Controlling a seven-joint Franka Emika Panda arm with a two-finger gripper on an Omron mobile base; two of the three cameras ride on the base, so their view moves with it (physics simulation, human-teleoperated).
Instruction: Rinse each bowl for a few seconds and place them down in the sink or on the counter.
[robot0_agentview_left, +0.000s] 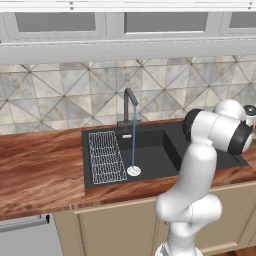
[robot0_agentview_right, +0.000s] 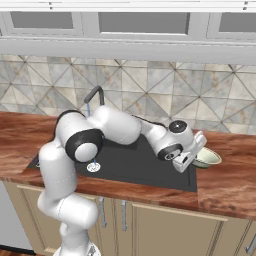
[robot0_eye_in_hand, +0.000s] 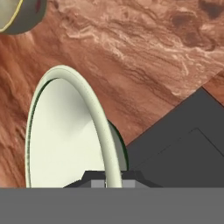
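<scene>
The pale cream-green bowl (robot0_agentview_right: 209, 157) sits tilted just past the right edge of the black sink (robot0_agentview_right: 140, 167), over the wood-grain counter (robot0_agentview_right: 230, 185). My gripper (robot0_agentview_right: 192, 161) reaches across the basin to it. In the hand view the bowl (robot0_eye_in_hand: 65, 135) looms large and its whitish rim runs down between the fingertips of my gripper (robot0_eye_in_hand: 111, 177), which is shut on it. The darker olive-yellow bowl (robot0_eye_in_hand: 17, 15) rests on the counter (robot0_eye_in_hand: 144, 57) beyond, cut off by the corner of the view.
Water runs in a thin stream (robot0_agentview_left: 134, 140) from the dark faucet (robot0_agentview_left: 129, 107) onto the silver drain (robot0_agentview_left: 133, 171). A white wire rack (robot0_agentview_left: 106, 156) lies in the left part of the sink (robot0_agentview_left: 150, 145). The tiled wall stands behind the counter (robot0_agentview_left: 40, 165).
</scene>
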